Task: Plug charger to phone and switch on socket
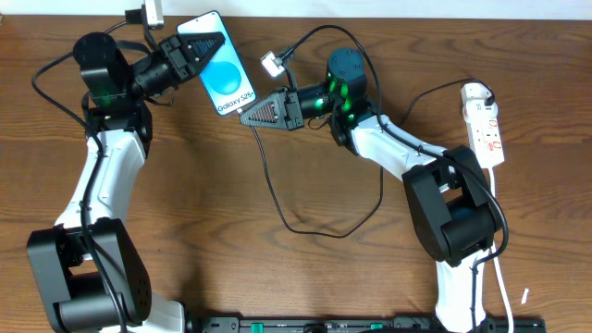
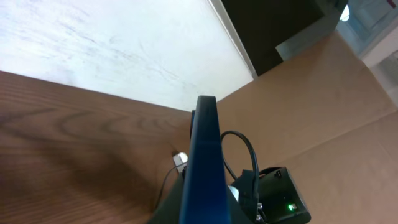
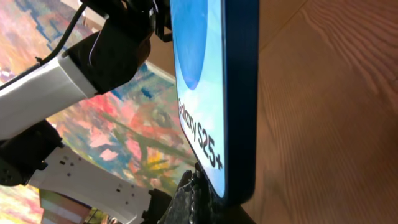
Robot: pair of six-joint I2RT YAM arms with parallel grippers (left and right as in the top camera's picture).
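- The phone (image 1: 225, 79) is held up off the wooden table (image 1: 277, 277) with its lit blue screen facing the overhead camera. This is the reference point for everything below.
- The left gripper (image 1: 205, 46) is clamped on the phone's top end. In the left wrist view the phone (image 2: 204, 162) shows edge-on, pinched along the gripper's centre line.
- This grip looks meant to keep the phone steady and leave its bottom edge, where the port is, free.
- The right gripper (image 1: 254, 115) sits just at the phone's bottom end with its jaws closed.
- In the right wrist view the phone (image 3: 205, 81) fills the middle of the picture. Its lower edge is just above a textured fingertip (image 3: 186, 202).
- The charger (image 1: 267, 176) is a thin black cable. It starts at the right gripper and loops across the table below and to the right of the phone.
- The gripper seems to be pinching the cable's plug end, though the plug itself is hidden. I cannot tell whether it has entered the port.
- The socket (image 1: 486, 120) is a white power strip lying far to the right of the phone. Neither gripper is near it, so switching it on appears not yet done.
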